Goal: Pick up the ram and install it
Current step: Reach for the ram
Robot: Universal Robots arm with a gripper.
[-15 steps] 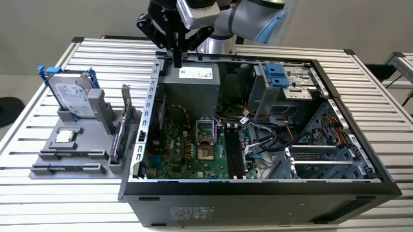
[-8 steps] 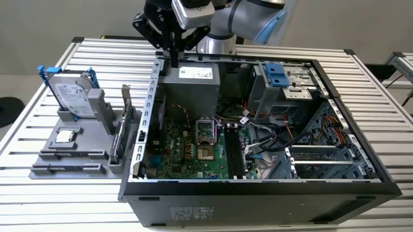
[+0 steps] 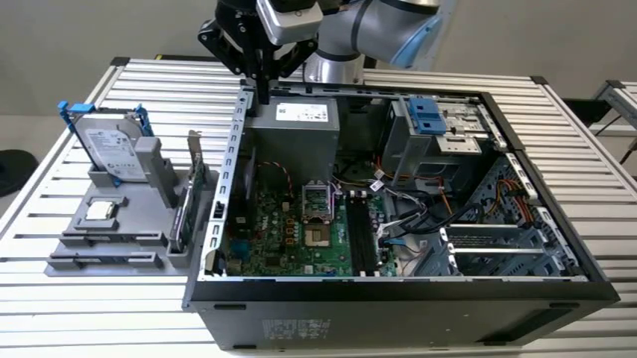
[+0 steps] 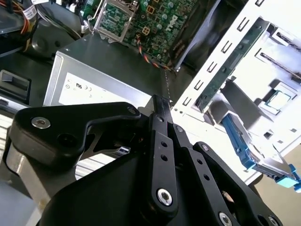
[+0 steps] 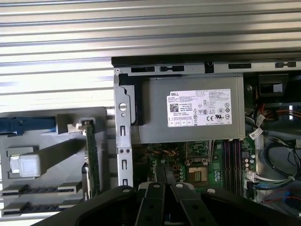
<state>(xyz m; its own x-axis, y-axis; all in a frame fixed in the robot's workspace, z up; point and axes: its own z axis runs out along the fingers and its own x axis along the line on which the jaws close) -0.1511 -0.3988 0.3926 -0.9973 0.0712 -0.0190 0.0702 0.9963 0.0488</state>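
Approach step, pickup not started imo. Black two-finger gripper (image 3: 264, 95) hovers over rim of open black computer tower (image 3: 398, 298), fingers pinched together, empty. Long narrow dark ram stick (image 3: 181, 220) looks parked on edge in grey parts rack (image 3: 100, 231) beside tower. Grab would need fingers opened, lined up over stick's thin edge.

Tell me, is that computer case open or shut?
Open. In the exterior view no panel covers the upward side of the case, so the motherboard and cables inside are in plain sight.

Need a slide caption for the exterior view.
Gripper, fingers shut, poised above a corner of the open PC case by the power supply; parts holder at the exterior view's left.
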